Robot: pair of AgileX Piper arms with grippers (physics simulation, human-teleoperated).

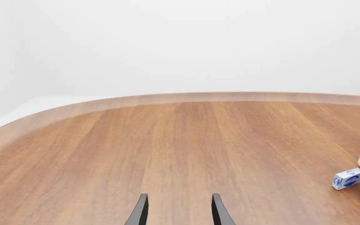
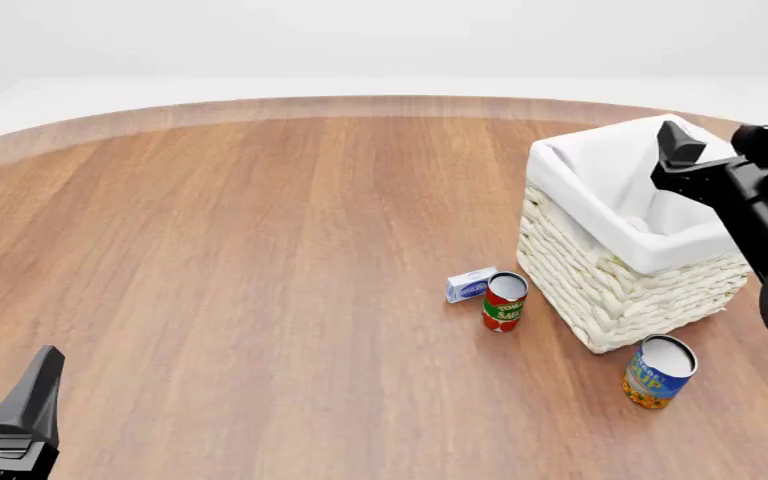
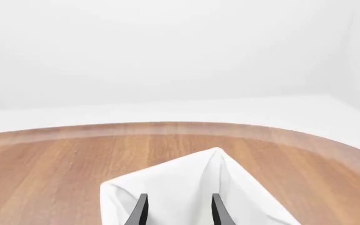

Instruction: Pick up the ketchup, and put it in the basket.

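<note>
No ketchup bottle shows in any of our views, so we judge it either already inside the basket (image 2: 624,260), hidden by the liner and the arm, or out of sight; we cannot tell which. Our right end effector (image 3: 176,208) hangs over the basket's white cloth with fingers spread and nothing between them, and our left end effector (image 1: 178,211) is likewise spread and empty, low over bare bench (image 2: 251,250). We count one basket, two cans, the red tomato can (image 2: 503,301) and the blue-and-orange can (image 2: 658,371), and one small white-and-blue box (image 2: 470,285).
</note>
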